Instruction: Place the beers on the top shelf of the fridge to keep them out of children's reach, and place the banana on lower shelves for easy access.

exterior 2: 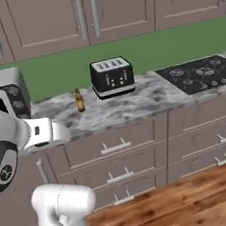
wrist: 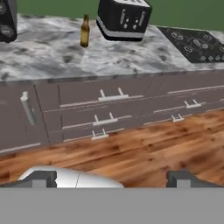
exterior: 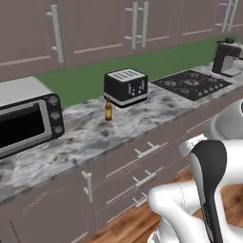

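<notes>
One amber-brown beer point(exterior: 108, 109) stands upright on the marbled counter point(exterior: 90, 133), just left of the black toaster point(exterior: 126, 87). The right base view has the beer point(exterior 2: 79, 100) left of the toaster point(exterior 2: 112, 77), and in the hand view the beer point(wrist: 85, 31) is far off at the top. My gripper point(wrist: 113, 179) hangs open over the wooden floor in front of the drawers, well short of the counter, with nothing between its fingertips point(wrist: 43, 178). The fridge, its shelves and the banana are out of view.
A microwave point(exterior: 26, 118) sits on the counter's left end. A black cooktop point(exterior: 192, 84) and a coffee machine point(exterior: 227, 57) are to the right. Drawers with bar handles point(wrist: 109, 97) run below the counter, and brown wall cabinets point(exterior 2: 86, 12) hang above it.
</notes>
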Available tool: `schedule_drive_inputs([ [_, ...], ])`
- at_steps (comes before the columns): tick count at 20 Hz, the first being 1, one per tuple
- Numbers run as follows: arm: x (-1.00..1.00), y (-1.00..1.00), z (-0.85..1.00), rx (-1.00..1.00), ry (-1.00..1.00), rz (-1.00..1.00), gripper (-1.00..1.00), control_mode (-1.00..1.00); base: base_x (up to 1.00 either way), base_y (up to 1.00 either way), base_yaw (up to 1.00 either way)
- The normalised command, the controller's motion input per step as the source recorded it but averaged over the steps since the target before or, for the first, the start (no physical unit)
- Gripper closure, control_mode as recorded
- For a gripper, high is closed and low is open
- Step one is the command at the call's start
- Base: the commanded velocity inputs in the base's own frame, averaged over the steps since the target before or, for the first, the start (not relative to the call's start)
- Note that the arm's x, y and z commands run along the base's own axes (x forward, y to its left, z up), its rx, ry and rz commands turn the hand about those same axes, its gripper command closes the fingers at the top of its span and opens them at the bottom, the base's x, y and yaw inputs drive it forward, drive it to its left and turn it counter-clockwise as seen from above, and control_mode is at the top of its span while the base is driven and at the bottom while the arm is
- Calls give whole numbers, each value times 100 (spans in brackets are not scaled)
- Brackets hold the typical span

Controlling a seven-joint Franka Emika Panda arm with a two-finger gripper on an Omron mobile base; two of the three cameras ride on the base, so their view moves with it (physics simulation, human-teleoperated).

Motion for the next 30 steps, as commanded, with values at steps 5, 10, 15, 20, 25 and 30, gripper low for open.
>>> schedule_drive_inputs([
  [5,0,0,0,0,0,0,-100,100,100,-24,39],
  [10,0,0,0,0,0,0,-100,100,100,-8,39],
  [15,0,0,0,0,0,0,-100,100,89,-8,42],
  [20,0,0,0,0,0,0,-100,100,58,-29,41],
  [25,3,-4,-5,1,-1,2,-100,-100,17,-23,20],
  [30,21,-31,-34,7,-7,9,-100,-100,0,0,0],
])
